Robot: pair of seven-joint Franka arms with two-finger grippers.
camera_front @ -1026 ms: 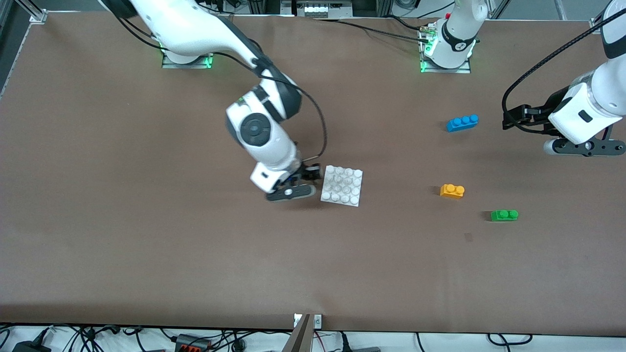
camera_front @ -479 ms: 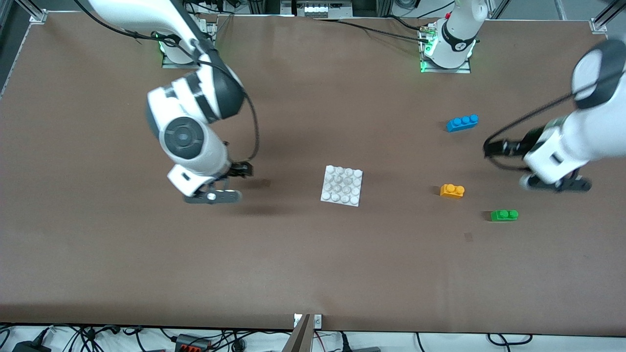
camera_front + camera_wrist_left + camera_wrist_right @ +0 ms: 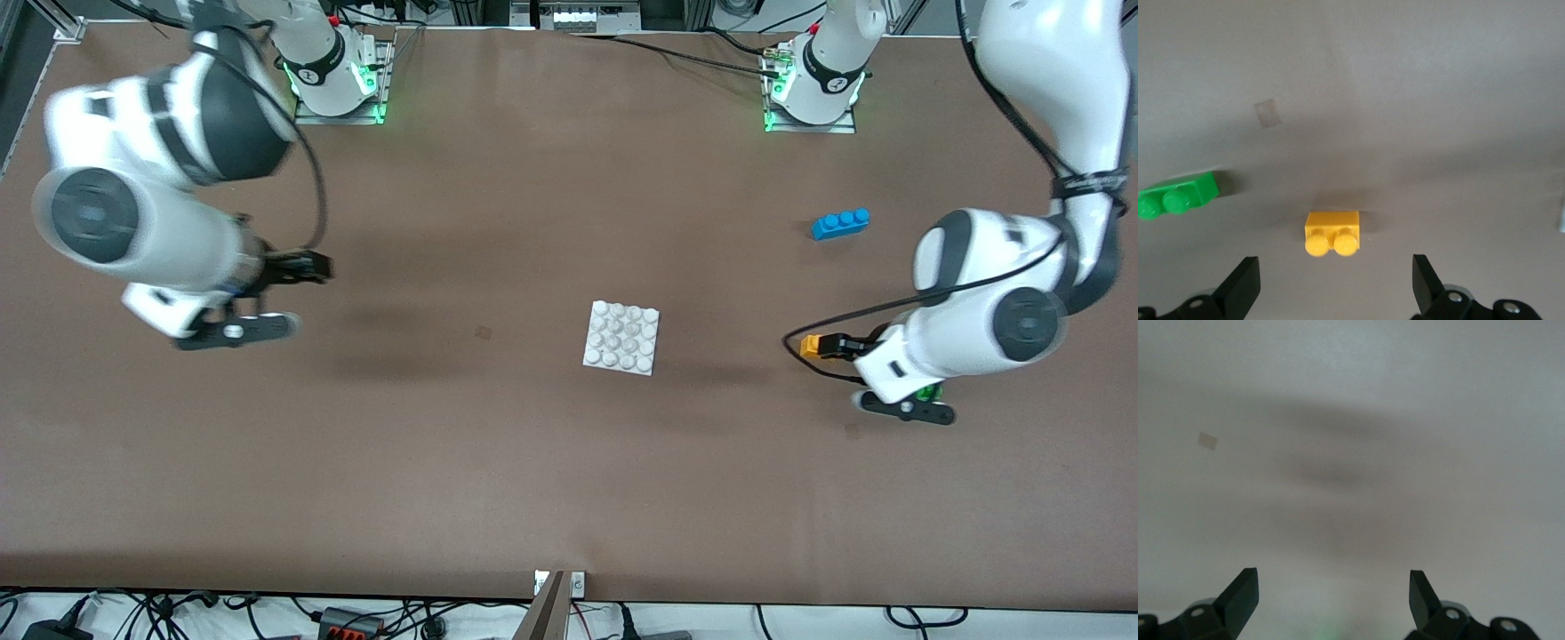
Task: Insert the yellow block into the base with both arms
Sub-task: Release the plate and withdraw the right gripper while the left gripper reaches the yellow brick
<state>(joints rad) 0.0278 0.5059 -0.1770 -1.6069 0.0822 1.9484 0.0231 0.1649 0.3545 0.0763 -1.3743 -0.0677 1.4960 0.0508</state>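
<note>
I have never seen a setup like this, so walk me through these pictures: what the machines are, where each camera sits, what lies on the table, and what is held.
Two white robot arms stand at a brown table, each ending in a black two-finger tool.

The wide picture comes from a high camera facing the robots. The two close pictures come from cameras on the arms' wrists, looking down past the fingers.

On the table lie a white studded base in the middle and, toward the left arm's end, a blue brick, a yellow block and a green brick.

The left tool is open over the yellow block, with the green brick beside it. The right tool is open above bare table at the right arm's end. Neither holds anything.
</note>
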